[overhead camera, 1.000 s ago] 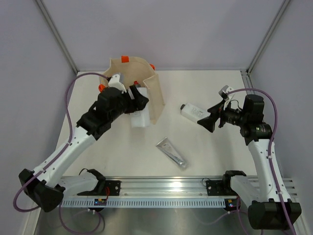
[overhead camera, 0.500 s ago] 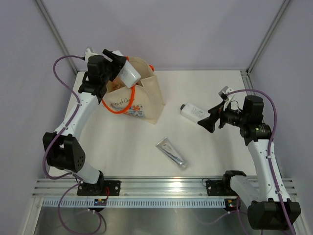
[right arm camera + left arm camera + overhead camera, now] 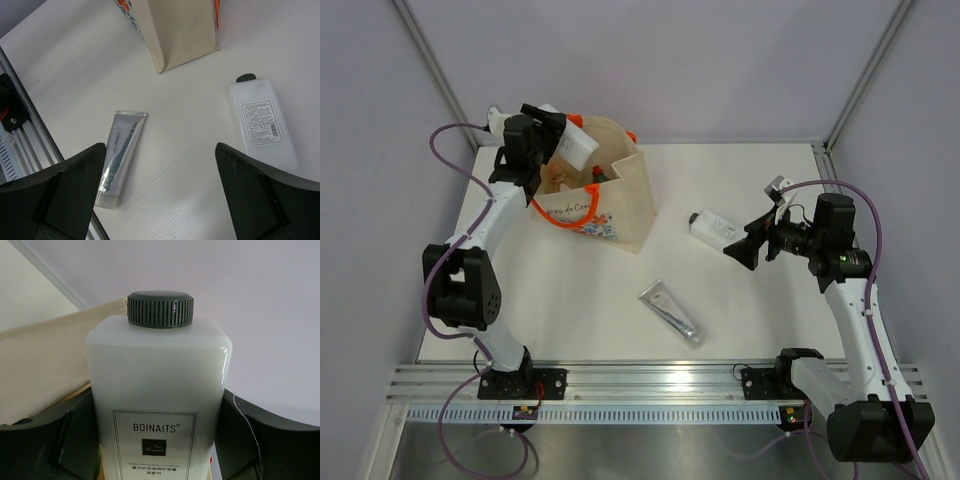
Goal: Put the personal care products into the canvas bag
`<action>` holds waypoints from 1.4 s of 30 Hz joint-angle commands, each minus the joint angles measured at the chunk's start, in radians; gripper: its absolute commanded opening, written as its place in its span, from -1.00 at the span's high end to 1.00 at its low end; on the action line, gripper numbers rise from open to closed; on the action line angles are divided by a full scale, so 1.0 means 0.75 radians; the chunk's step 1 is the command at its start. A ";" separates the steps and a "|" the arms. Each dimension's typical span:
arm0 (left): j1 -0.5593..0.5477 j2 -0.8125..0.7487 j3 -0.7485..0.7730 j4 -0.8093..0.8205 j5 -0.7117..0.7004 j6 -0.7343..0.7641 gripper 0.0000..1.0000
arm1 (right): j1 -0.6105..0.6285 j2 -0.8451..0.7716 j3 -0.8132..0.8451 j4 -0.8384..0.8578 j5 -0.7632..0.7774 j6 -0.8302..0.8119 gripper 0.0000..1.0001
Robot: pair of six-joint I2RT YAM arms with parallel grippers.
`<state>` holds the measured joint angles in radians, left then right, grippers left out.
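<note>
Left pincer (image 3: 563, 143) grips white bottle (image 3: 157, 385) — right pincer (image 3: 160, 170) wide, empty.

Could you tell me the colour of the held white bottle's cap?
The ribbed cap is dark grey, clearest in left wrist view.

You are looking into a robotics lab test cell. A white table (image 3: 570, 300) is boxed in by plain grey panels (image 3: 650, 60) on aluminium posts (image 3: 432, 70). The left arm (image 3: 485, 225) and right arm (image 3: 860, 330) are bolted to a slotted aluminium rail (image 3: 660, 378), with purple cables (image 3: 432, 152) looping off them.
</note>
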<state>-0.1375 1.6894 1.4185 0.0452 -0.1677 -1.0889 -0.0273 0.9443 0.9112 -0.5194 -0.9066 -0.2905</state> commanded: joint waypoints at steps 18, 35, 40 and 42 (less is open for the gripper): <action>-0.128 -0.184 -0.065 -0.050 0.029 0.529 -0.98 | -0.025 0.023 -0.020 0.022 0.067 -0.081 -0.99; -0.115 -0.730 -0.216 -0.375 0.340 0.955 -0.98 | 0.263 0.877 0.525 -0.282 0.812 -0.536 -0.99; -0.060 -1.072 -0.531 -0.420 0.455 0.902 -0.98 | 0.263 1.148 0.814 -0.430 0.849 -0.558 -0.99; -0.058 -1.221 -0.639 -0.469 0.510 0.900 -0.98 | 0.265 1.236 0.859 -0.469 0.822 -0.556 -0.99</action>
<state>-0.1890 0.8940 1.0302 -0.2653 0.1074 -0.4156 0.1703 1.8130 1.4673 -0.7639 -0.3183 -0.6521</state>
